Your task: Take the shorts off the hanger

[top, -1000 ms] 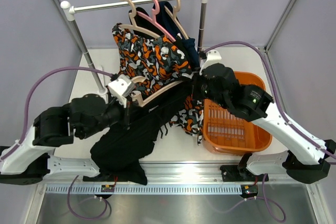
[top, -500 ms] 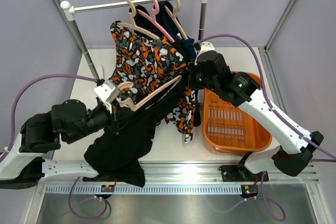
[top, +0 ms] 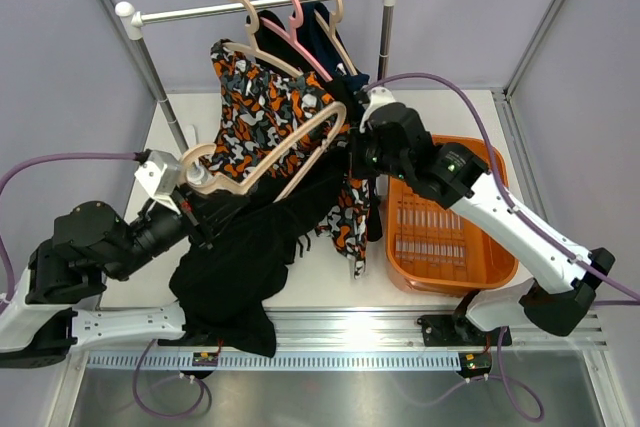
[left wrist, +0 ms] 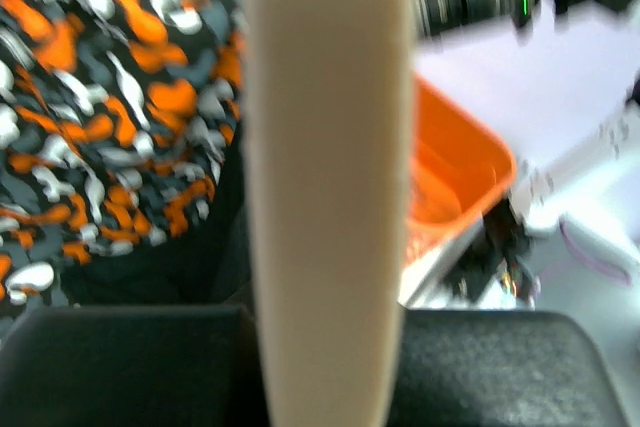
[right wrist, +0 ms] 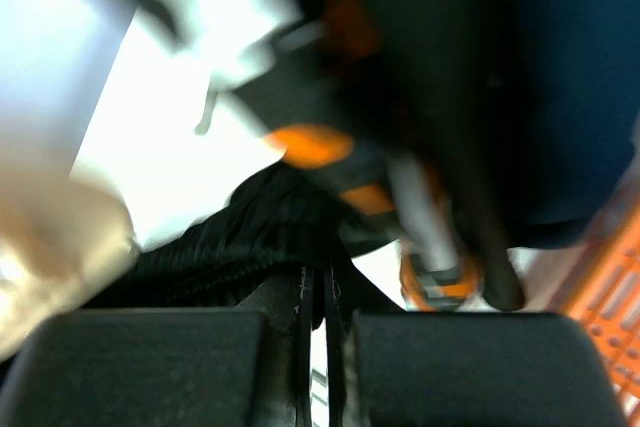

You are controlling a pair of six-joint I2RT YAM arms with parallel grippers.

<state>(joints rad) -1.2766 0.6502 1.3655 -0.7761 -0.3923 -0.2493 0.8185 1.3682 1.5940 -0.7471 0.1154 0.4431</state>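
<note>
Although the top view buries both grips in cloth, the left wrist view shows the left hand (left wrist: 325, 377) clamped on a beige hanger (left wrist: 325, 147), the right wrist view the right hand (right wrist: 318, 337) pinched on black shorts (right wrist: 240, 242). Both arms reach inward over the table (top: 450, 112), those shorts heaped between them. Three hangers (top: 292, 9) hang on the rail (top: 200, 12), carrying patterned shorts (top: 265, 112) and navy shorts (top: 322, 37).

The white surface (top: 330, 285) fills the centre of the top view. An orange basket (top: 440, 285) stands on it at centre right. A clothes rack (top: 260, 5) stands on it in the upper part of the frame. A heap of black shorts (top: 235, 287) lies on it at lower left of centre, reaching the near edge.
</note>
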